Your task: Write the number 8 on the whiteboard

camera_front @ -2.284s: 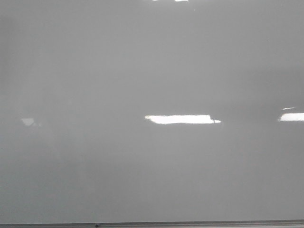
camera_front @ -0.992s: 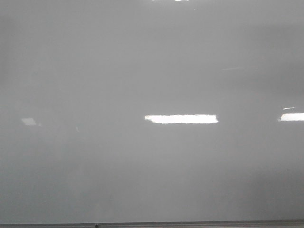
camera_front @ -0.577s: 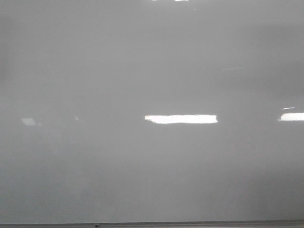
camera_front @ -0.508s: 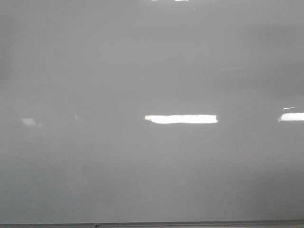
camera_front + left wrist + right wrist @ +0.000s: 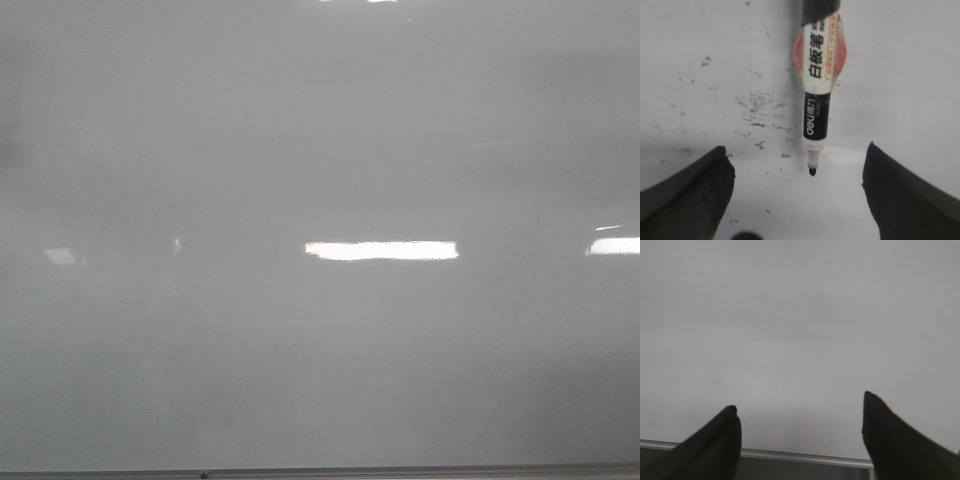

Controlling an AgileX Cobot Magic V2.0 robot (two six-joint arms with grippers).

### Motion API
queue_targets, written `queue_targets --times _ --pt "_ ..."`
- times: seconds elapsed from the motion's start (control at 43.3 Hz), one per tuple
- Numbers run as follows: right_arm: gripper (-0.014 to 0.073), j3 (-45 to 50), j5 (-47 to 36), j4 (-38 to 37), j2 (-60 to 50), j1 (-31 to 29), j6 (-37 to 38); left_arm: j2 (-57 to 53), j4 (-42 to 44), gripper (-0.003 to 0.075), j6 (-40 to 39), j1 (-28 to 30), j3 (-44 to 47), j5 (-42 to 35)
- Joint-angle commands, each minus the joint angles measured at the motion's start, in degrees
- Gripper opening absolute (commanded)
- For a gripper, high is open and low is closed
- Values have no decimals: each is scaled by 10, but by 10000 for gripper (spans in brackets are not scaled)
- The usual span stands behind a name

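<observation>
Filling the front view, the whiteboard (image 5: 320, 150) shows only glare, while a marker (image 5: 817, 100) lies between the left gripper's (image 5: 797, 187) parted fingers; the right gripper (image 5: 800, 427) gapes too.

L gripper (image 5: 797, 192) fingers spread wide; R gripper (image 5: 800, 432) likewise.

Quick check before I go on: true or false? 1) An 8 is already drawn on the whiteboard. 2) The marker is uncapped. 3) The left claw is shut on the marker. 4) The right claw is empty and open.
1) False: the whiteboard shows only light glare in the front view, no figure.
2) True: the marker has its black tip bare.
3) False: the left claw is open, its fingers clear of the marker.
4) True: the right claw holds nothing.
</observation>
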Motion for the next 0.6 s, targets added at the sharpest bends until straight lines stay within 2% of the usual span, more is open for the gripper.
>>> queue_targets --times 0.0,0.231,0.415,0.577 --pt "533 -15 -36 1 2 0 -7 8 -5 517 0 -4 -19 -81" --pt "533 -15 -35 1 2 0 -7 39 -5 412 0 -4 -19 -134" --pt "533 -15 -35 1 2 0 -7 51 -5 323 0 -4 -19 -137" --pt "533 -15 -35 1 2 0 -7 51 -5 214 0 -4 -19 -139"
